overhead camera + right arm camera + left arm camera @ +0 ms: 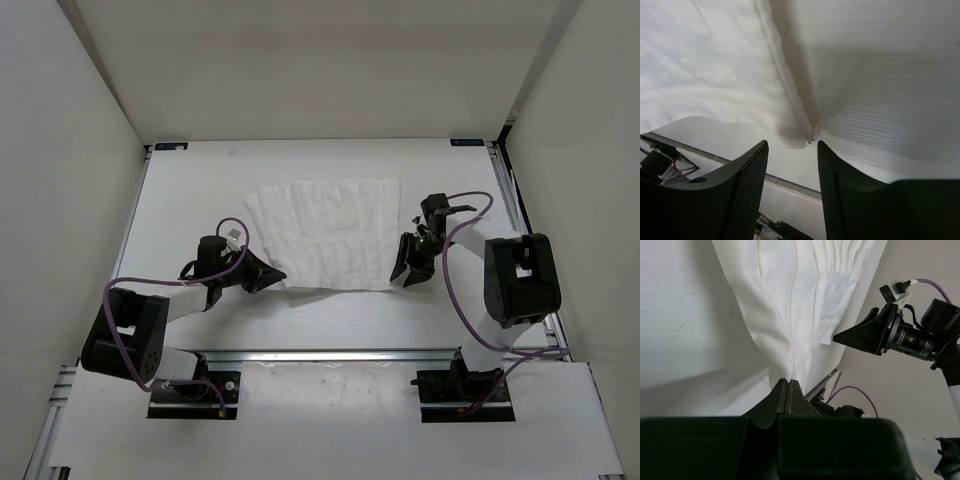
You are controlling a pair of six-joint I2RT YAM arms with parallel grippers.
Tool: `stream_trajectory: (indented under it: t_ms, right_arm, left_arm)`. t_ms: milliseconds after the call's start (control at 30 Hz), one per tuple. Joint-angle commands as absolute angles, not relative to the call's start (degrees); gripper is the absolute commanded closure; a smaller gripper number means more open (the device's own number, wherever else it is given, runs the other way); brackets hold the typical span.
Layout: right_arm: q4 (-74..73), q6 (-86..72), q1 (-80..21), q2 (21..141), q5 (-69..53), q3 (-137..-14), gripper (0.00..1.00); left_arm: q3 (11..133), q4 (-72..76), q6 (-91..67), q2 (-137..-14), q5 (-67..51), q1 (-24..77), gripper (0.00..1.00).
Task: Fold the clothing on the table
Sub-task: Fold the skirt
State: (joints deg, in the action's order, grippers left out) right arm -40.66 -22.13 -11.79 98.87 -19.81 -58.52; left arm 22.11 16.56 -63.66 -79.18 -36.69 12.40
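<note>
Here, a thin white piece of clothing lies spread across the middle of the white counter, its faint ribbed creases running from the near hem toward the far wall, with one arm on either side of it. The left end effector meets the garment at its near left corner. From the left wrist, its two black fingers are seen pressed together on a bunched fold, and the cloth fans upward and outward from that pinch in long pleats. The right end effector hangs at the near right corner, pointing down toward the hem. From the right wrist, its textured fingers stand spread with a clear gap between them. A small tip of the fabric's edge shows just beyond that gap, and nothing is clamped between them. Whether the fingertips touch the cloth cannot be told from these views. The right arm's dark wedge-shaped tips also show in the left wrist view, just beside the far edge of the raised cloth. Purple cables loop over both arms, and a silver aluminium rail runs along the counter's near side between the two bases.
</note>
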Motion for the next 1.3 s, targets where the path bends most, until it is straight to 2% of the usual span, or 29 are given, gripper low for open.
stream_trajectory:
  t_ms: [0, 233, 533, 600, 700, 767, 800, 1067, 1200, 1267]
  right_arm:
    - [-41.2, -22.6, -9.4, 94.8, -17.8, -61.0, 0.51]
    - [-40.2, -21.1, -8.4, 97.5, -17.7, -59.5, 0.51]
    - [-38.2, -21.9, -13.3, 102.0, -21.8, -58.0, 0.53]
    - [-38.9, -21.2, -13.8, 102.1, -21.4, -56.6, 0.56]
    - [-39.0, -21.2, -13.5, 101.5, -22.0, -53.8, 0.67]
    - [-39.2, -21.0, -13.0, 100.0, -22.3, -52.6, 0.96]
    - [-40.2, -21.0, -13.2, 99.4, -21.5, -52.0, 1.0]
    - [-46.2, -18.5, -8.6, 94.7, -18.6, -68.0, 1.0]
    - [-47.3, -17.0, -5.3, 94.1, -20.0, -67.1, 1.0]
    - [-46.8, -16.5, -5.8, 92.6, -20.9, -62.4, 1.0]
  left_arm:
    - [21.2, 16.3, -62.6, -78.2, -37.7, 11.7, 1.0]
    - [20.8, 16.9, -62.9, -78.5, -37.8, 11.3, 1.0]
    - [19.9, 16.3, -62.9, -78.6, -37.8, 10.3, 1.0]
    - [19.4, 16.4, -62.4, -78.3, -37.6, 10.3, 1.0]
    - [18.5, 16.3, -62.3, -77.7, -37.6, 9.5, 1.0]
    - [18.1, 15.6, -61.7, -77.6, -37.4, 9.8, 1.0]
    - [17.8, 15.1, -60.7, -77.3, -38.0, 9.7, 1.0]
    - [25.6, 0.0, -49.1, -75.6, -35.4, 7.0, 1.0]
    - [26.2, -5.4, -46.0, -75.7, -36.2, 6.1, 1.0]
    - [24.5, -7.6, -44.3, -73.9, -36.7, 5.6, 1.0]
